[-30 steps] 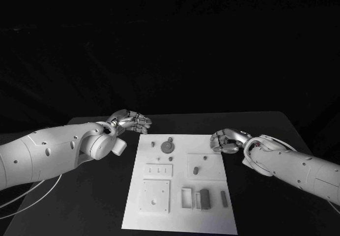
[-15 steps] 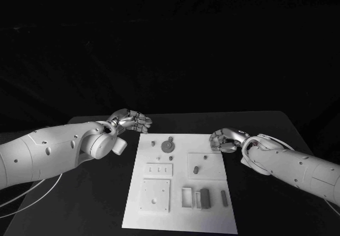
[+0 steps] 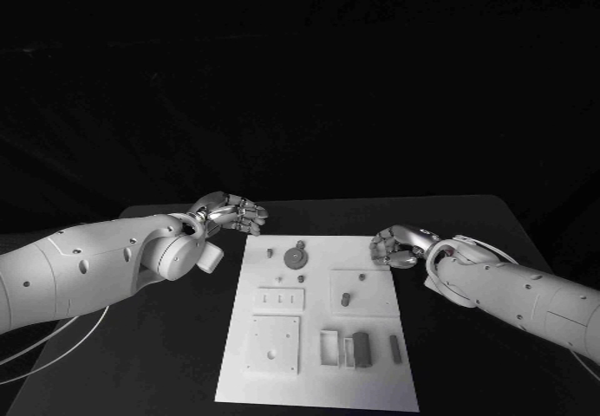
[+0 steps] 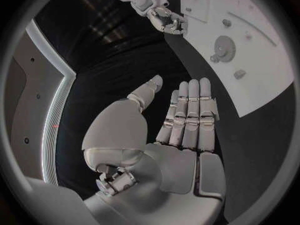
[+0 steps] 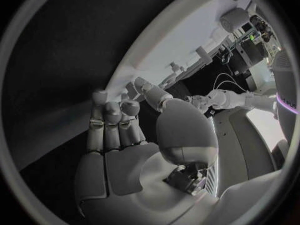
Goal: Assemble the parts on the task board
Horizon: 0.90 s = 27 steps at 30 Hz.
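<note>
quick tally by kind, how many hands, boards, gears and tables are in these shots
hands: 2, left hand and right hand
board: 1
gear: 1
table: 1
total: 5

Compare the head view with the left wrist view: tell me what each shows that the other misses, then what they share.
Head view alone: the task board's near end with its raised square block and the dark pieces lying beside open white boxes. Left wrist view alone: the left hand's bare palm, fingers straight and side by side, holding nothing. Both: the round gear-like part at the board's far end, and the right hand at the board's edge.
</note>
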### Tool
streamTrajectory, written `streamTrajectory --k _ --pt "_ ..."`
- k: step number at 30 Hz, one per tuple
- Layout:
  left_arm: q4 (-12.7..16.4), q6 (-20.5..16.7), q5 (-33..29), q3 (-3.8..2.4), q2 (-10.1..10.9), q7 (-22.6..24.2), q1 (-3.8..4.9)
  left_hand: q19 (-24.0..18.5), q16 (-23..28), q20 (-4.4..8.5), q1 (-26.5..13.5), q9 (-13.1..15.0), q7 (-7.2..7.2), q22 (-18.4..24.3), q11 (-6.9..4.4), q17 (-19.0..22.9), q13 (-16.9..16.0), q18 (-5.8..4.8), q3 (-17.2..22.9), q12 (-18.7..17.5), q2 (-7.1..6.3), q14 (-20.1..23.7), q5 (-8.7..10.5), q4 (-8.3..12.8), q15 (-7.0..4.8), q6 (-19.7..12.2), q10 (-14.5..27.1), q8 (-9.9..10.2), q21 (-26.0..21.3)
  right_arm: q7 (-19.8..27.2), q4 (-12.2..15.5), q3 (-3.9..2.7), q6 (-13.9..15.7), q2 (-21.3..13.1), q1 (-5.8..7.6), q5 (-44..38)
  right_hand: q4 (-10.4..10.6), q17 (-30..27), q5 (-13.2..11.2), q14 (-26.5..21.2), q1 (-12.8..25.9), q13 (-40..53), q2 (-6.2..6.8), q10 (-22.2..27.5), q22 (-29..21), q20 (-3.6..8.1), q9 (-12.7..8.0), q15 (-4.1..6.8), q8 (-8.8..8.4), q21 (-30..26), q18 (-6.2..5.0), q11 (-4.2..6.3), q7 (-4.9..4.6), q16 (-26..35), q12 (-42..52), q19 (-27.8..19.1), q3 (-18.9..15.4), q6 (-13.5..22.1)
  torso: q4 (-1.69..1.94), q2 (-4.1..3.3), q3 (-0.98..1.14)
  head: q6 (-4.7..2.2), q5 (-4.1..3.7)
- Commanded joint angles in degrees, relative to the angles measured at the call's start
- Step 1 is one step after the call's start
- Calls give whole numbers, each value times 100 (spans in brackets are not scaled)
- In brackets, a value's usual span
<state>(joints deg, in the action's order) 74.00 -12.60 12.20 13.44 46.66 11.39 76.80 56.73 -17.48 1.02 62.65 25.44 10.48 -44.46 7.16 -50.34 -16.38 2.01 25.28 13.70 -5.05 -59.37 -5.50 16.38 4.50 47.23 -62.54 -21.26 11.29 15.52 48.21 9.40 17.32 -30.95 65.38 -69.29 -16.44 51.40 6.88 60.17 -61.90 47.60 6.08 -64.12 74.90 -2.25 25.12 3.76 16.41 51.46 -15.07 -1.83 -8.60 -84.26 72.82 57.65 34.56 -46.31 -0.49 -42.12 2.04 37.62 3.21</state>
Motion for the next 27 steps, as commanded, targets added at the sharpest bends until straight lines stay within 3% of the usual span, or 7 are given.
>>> streamTrajectory --k 1,8,12,16,23,27 --pt "17 81 20 -7 1 34 5 42 40 14 12 10 -5 -7 -15 -8 -6 92 -9 -20 1 -32 16 4 5 -40 33 28 -36 -25 -6 -1 -34 20 -18 -76 -7 5 -40 49 5 7 -61 -9 115 0 10 8 16 25 7 -32 -6 -30 26 45 -29 -38 3 -6 3 3 -2" --pt "25 86 23 -9 6 31 5 42 43 14 11 11 -5 -8 -15 -11 -7 92 -10 -21 0 -33 17 4 5 -40 34 29 -37 -54 -27 -1 5 62 -44 -79 -5 6 -42 55 9 9 -61 -13 116 2 10 5 16 31 7 -35 -9 -37 32 51 -30 -41 -1 -5 -1 12 2" --pt "27 83 24 -9 9 31 5 42 45 14 13 11 -5 -9 -15 -12 -8 92 -10 -21 1 -34 16 4 5 -40 33 29 -37 -75 -56 -1 25 81 -58 -98 -3 7 -43 62 10 12 -71 -21 116 6 13 2 21 37 7 -38 -12 -45 40 59 -29 -53 2 -4 7 14 7" --pt "31 84 24 -10 14 31 5 42 46 14 14 12 -5 -9 -15 -14 -8 92 -10 -21 0 -34 16 5 5 -40 33 29 -38 -87 -67 -1 63 80 -68 -101 -4 7 -41 80 10 16 -96 -40 114 17 29 -8 56 53 7 -49 -23 -61 58 77 -21 -131 4 -6 -1 18 4" --pt "35 81 28 -10 19 29 6 42 48 14 15 13 -6 -10 -15 -16 -9 92 -10 -21 0 -35 16 5 5 -39 33 29 -38 -87 -104 -1 81 88 -71 -101 -10 4 -48 102 -2 17 -226 -64 113 32 54 -11 110 72 7 -48 -19 -80 77 93 7 -262 -2 -3 3 20 7" --pt "37 80 30 -10 20 29 6 43 50 14 15 13 -6 -10 -15 -17 -10 92 -10 -21 0 -35 16 5 5 -39 33 29 -39 -94 -114 -1 82 92 -72 -101 -13 3 -49 104 -2 16 -239 -67 114 34 57 -8 116 75 7 -43 -14 -82 79 93 7 -281 -3 -3 1 22 6"
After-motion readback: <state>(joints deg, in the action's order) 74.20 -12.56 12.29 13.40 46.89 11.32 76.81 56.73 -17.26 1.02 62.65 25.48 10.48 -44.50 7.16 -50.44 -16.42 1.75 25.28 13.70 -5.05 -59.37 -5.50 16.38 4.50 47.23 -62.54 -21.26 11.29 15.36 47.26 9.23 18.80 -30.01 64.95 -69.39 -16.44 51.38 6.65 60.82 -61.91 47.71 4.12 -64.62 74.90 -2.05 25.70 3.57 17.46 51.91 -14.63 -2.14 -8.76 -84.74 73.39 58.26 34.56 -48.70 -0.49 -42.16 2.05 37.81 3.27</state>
